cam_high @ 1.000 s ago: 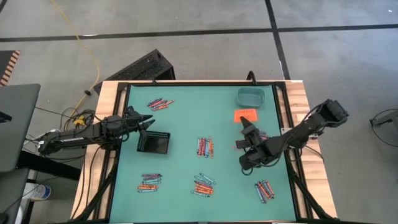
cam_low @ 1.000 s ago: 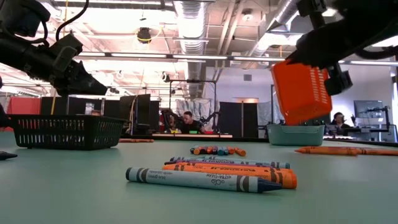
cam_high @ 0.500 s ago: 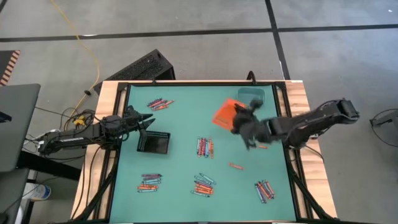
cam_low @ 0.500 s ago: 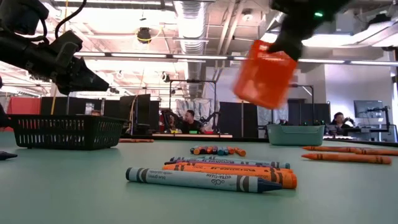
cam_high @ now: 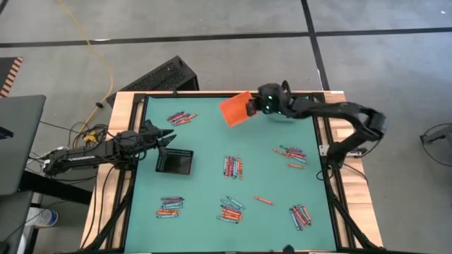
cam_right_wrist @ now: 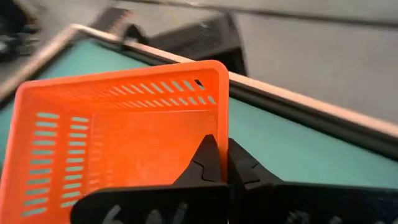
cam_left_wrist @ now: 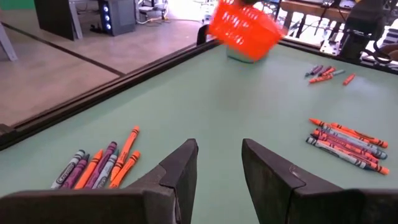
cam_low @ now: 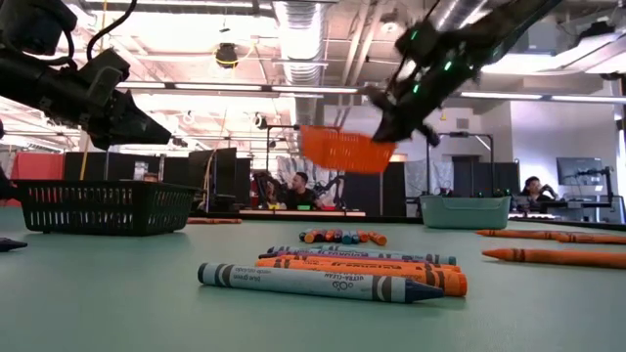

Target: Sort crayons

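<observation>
We see the right gripper (cam_high: pixel 256 106) at 12 o'clock over the tabletop (cam_high: pixel 212 137), fingers pinched on the wall of a slotted orange plastic bin (cam_high: pixel 235 109), held in the air and tilted. In the right wrist view its fingers (cam_right_wrist: pixel 211 163) press together over the bin's rim.

The left gripper (cam_high: pixel 167 136) sits at 9 o'clock, tapered fingers (cam_left_wrist: pixel 180 171) spread with nothing between them, just above the black mesh bin (cam_high: pixel 174 161).

Crayons (cam_high: pixel 233 166), thin paper-wrapped sticks, lie in loose clusters on the smooth green mat: one bunch at center, one at 11 o'clock (cam_high: pixel 181 117), one at 7 o'clock (cam_high: pixel 169 207), one at 6 o'clock (cam_high: pixel 230 209), one at 5 o'clock (cam_high: pixel 301 216), a scatter at 3 o'clock (cam_high: pixel 292 153), and a lone orange one (cam_high: pixel 264 200) nearby.

A teal bin (cam_low: pixel 464 211) rests at the tabletop's far side in the low view.
</observation>
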{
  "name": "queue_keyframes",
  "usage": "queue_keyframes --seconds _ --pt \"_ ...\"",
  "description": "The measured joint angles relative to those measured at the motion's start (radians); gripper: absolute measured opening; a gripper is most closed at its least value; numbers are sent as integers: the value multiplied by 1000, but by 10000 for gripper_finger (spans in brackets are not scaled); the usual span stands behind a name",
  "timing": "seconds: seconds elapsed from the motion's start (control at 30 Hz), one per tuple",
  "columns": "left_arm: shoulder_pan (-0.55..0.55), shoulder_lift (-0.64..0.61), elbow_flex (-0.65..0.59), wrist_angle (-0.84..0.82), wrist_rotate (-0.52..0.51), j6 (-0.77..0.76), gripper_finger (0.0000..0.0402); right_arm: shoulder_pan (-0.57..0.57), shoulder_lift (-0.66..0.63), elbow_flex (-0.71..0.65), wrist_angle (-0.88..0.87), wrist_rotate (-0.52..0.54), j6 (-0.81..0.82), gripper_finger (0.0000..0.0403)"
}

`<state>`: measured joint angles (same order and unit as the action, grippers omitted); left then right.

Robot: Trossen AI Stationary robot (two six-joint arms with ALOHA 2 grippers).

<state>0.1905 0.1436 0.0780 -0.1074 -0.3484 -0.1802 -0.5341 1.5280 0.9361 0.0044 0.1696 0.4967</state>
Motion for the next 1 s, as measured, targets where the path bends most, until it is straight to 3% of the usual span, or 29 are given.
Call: queue_keyframes --seconds 0.2,0.4,0.6,1.0 --pt "0 0 0 -10 4 -11 116 -48 210 103 -10 -21 98 0" --pt "0 0 0 -37 25 -20 116 -41 328 166 -19 -40 214 0" --pt "0 0 0 -52 50 -51 116 -28 344 173 -27 -2 286 5" --pt "0 0 0 -54 55 -51 116 -23 344 173 -34 39 360 59"
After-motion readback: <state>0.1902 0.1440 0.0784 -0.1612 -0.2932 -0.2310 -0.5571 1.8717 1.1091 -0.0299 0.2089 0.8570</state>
